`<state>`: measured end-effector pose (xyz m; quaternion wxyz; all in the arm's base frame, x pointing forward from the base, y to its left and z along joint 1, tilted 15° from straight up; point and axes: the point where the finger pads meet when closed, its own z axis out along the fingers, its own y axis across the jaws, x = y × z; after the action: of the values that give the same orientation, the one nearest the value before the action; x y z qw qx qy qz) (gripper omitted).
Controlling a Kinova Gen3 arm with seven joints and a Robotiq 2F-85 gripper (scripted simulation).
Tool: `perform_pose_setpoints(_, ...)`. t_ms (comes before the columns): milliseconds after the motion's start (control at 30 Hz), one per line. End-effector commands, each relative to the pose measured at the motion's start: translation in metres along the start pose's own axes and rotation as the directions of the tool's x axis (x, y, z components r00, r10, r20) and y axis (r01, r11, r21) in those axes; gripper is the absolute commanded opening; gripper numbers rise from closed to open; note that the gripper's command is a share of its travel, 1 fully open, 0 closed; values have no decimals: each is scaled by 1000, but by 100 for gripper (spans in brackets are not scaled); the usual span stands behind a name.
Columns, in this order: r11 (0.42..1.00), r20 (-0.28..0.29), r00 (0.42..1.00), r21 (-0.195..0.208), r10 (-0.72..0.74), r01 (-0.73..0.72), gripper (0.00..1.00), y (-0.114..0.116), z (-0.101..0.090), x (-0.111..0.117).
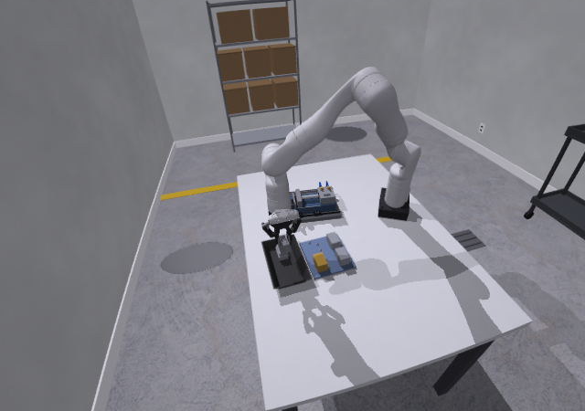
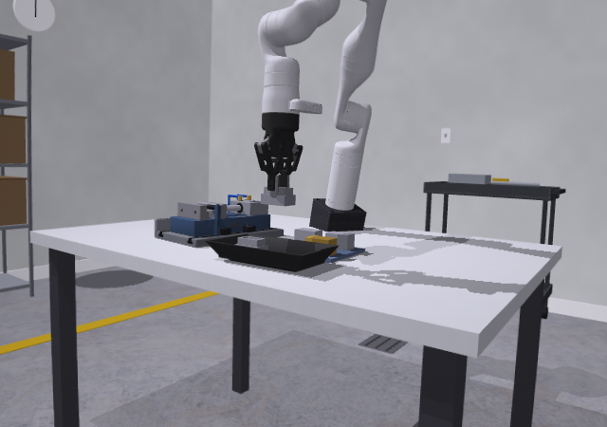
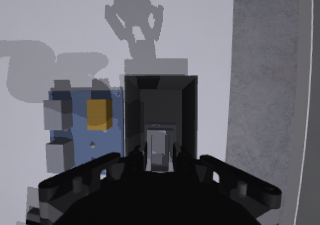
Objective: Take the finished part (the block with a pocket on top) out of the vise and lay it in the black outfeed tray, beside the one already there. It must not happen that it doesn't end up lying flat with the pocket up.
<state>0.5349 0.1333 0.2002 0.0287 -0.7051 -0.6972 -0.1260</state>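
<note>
My gripper is shut on the finished part, a small grey block with a pocket on top. It holds the part in the air, well above the black outfeed tray. In the wrist view the held part sits over the near half of the tray. Another grey part lies in the tray; the wrist view mostly hides it behind the held one. The blue vise stands behind the tray.
A blue pad right of the tray carries a yellow block and two grey blocks. The arm's base stands at the table's back. A black cart and a shelf stand off the table.
</note>
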Motion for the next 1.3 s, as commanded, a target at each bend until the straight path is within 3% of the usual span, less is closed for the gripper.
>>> perform_pose_setpoints(0,1000,-6,1000,-3,-22,22,0,-1,-2,18)
perform_pose_setpoints(267,1000,-8,1000,-5,-27,27,0,-2,-3,35)
perform_pose_setpoints(1267,1000,-8,1000,-5,-28,28,0,-2,-3,37)
